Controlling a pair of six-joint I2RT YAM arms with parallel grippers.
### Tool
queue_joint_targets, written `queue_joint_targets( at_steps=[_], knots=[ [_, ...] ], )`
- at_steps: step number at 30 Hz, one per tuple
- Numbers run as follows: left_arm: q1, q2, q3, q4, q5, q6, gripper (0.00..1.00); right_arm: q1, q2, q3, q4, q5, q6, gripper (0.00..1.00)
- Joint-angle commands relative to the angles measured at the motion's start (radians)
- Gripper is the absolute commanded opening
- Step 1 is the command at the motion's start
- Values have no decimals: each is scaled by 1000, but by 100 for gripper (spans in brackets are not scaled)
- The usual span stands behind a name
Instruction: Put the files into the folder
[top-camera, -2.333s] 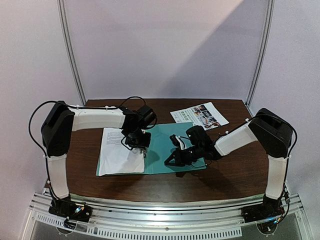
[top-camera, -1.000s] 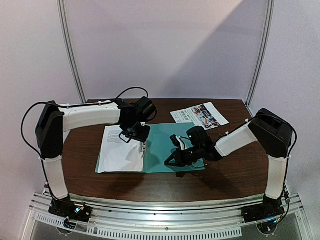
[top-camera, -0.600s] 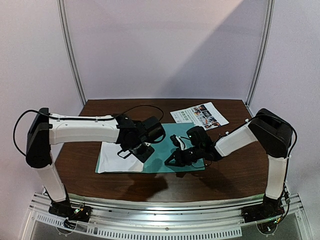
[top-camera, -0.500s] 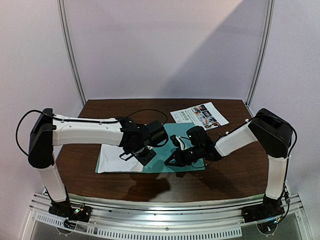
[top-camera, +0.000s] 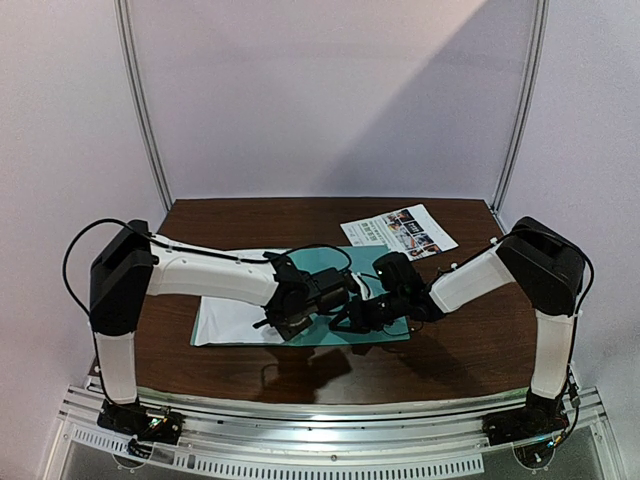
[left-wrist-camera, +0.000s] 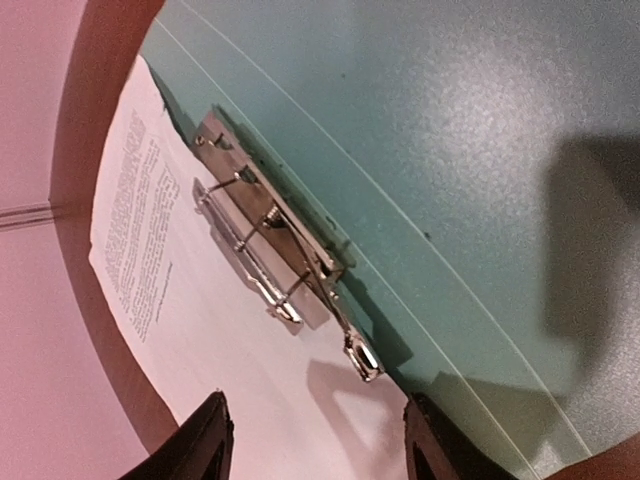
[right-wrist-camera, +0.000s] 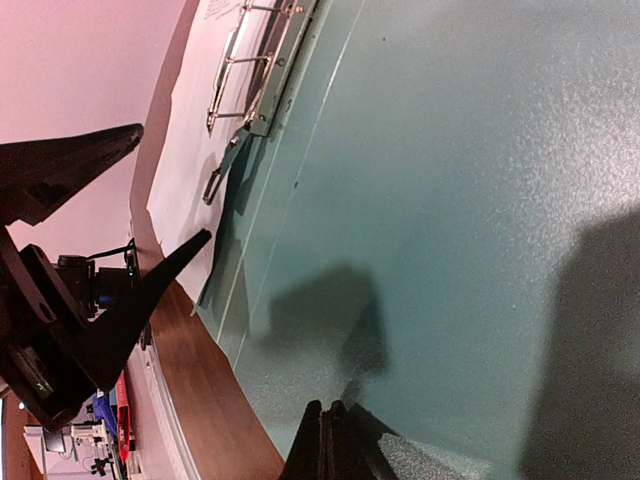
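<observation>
The teal folder (top-camera: 375, 300) lies open and flat on the table, with its metal clip (left-wrist-camera: 270, 240) along the spine. The plain white sheet with black text (top-camera: 230, 318) lies on its left half, its edge by the clip, also in the left wrist view (left-wrist-camera: 180, 330). The colour photo sheet (top-camera: 400, 230) lies on the table behind the folder. My left gripper (top-camera: 288, 322) is open and empty just above the near end of the spine (left-wrist-camera: 315, 400). My right gripper (top-camera: 340, 320) is shut, its tips resting on the folder's right half (right-wrist-camera: 330, 410).
The brown table (top-camera: 450, 340) ends at a near edge close to both grippers. The two grippers are close together over the folder's near middle; the left fingers (right-wrist-camera: 150, 300) show in the right wrist view. Upright frame posts stand at the back corners.
My left arm has swung from the far part of the spine slightly toward the near edge, ending close to the right gripper. The right arm and the sheets have not moved.
</observation>
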Motion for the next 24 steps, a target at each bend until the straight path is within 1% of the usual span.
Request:
queue_joint_targets(
  at_steps=[1, 11, 15, 19, 24],
  knots=[
    [-19, 22, 37, -8, -88, 9, 59, 17, 63, -32, -132, 37, -16, 0],
    [-16, 71, 99, -24, -126, 33, 55, 16, 62, -35, -135, 35, -17, 0],
    [-16, 68, 117, -36, -112, 39, 55, 18, 63, -36, -132, 34, -16, 0],
    [-15, 60, 110, -33, -105, 53, 57, 18, 65, -36, -126, 31, -11, 0],
    [-20, 62, 115, -38, -44, 66, 62, 18, 67, -36, -119, 25, -10, 0]
  ],
)
